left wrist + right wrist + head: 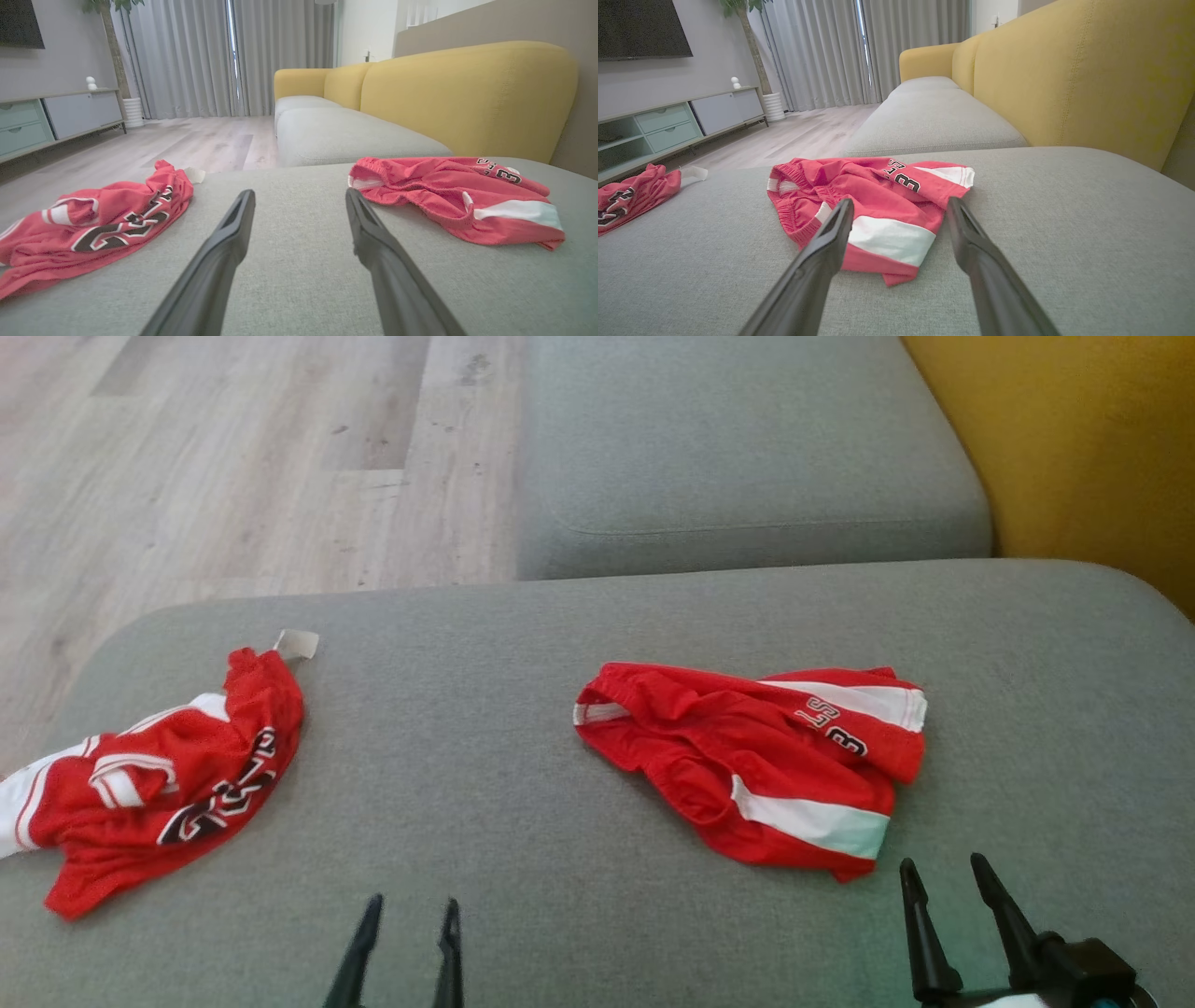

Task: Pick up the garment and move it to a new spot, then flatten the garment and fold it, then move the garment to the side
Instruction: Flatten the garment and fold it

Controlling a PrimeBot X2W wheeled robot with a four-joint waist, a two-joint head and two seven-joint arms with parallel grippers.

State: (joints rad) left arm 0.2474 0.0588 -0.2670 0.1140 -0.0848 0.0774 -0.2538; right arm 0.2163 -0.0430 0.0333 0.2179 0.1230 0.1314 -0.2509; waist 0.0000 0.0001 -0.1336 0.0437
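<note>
— Head view?
— Nothing was lifted yet. My left pincer (413,902) and right pincer (941,863) stood apart, empty, over the sofa seat (523,756). The red shorts (747,765) lay just ahead of the right.
— Left wrist?
— The red jersey (103,224) had lettering too crumpled to read.
— Right wrist?
— A "3" showed on the shorts (878,186). Next, I judged: lower and pinch the near edge.

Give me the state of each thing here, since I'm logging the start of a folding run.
Red shorts: crumpled, lying on the grey cushion, not held.
Red jersey: crumpled, at the cushion's left edge, not held.
Left pincer: open, empty, over bare cushion between the garments.
Right pincer: open, empty, close to the shorts, not gripping them.
</note>
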